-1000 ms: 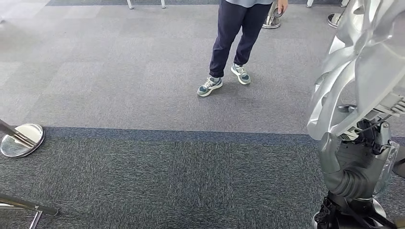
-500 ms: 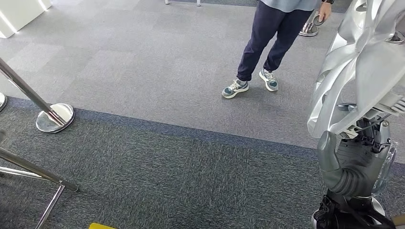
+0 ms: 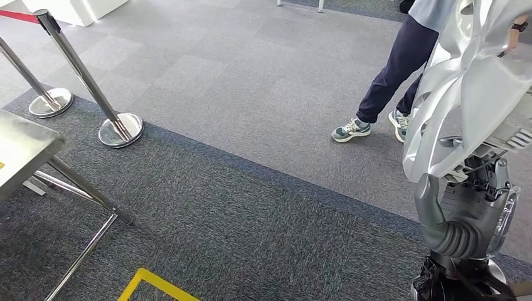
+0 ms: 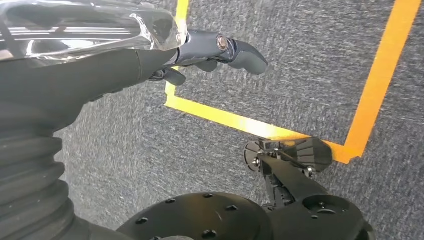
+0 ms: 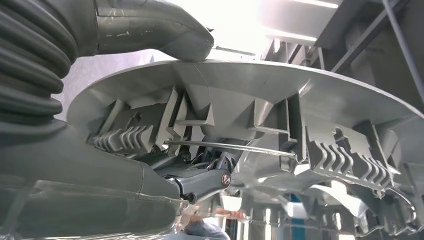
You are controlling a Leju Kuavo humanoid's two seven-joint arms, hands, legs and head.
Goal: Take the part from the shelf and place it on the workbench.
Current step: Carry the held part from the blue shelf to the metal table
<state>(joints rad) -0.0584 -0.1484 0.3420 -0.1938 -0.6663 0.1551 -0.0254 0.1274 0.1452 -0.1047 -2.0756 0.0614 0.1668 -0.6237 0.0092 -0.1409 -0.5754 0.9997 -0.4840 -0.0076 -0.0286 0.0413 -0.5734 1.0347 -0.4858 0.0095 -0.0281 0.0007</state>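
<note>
- Clearly, at the left edge of the head view, the bench [image 3: 22, 147] corner is showing on thin metal legs, with two stanchions [image 3: 119, 128] standing behind it toward the upper left.
- At the bottom, yellow tape [image 3: 147, 282] is marking the carpet; the left hand [image 4: 210, 50] is hanging above such tape, fingers loosely curled and holding nothing.
- Right of centre, a person [image 3: 392, 81] is standing partly behind the part.
- At the right edge, the right hand [image 3: 461, 216] is gripping the part [image 3: 467, 88], a large silver moulded cover, by its lower rim, thumb over the edge.
- Judging by its thin ribbed shell, the part is probably handling light and stiff but bulky, glossy and apt to slip; the rim by the ribs looks the safest hold.
</note>
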